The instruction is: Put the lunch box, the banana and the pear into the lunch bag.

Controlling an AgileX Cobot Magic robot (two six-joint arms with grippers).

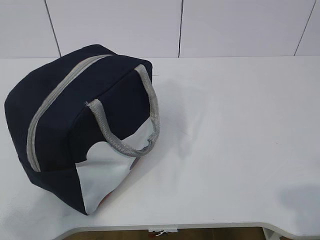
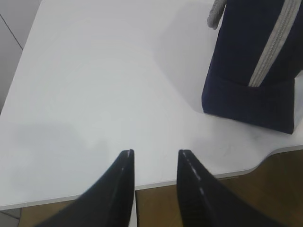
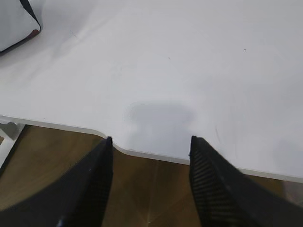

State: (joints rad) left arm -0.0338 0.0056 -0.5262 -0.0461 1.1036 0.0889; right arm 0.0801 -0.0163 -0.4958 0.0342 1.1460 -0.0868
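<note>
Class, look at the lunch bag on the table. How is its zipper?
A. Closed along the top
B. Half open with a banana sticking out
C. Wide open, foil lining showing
A. The grey zipper runs unbroken along the navy lunch bag, with no lining or contents visible.

The left gripper (image 2: 155, 153) hangs with jaws parted narrowly, the right gripper (image 3: 150, 141) wider, both empty.

Black ribbed tapered claw fingers (image 3: 213, 189)

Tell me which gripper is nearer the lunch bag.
Left. The left gripper hangs open near the lunch bag; the right gripper hangs farther off.
</note>
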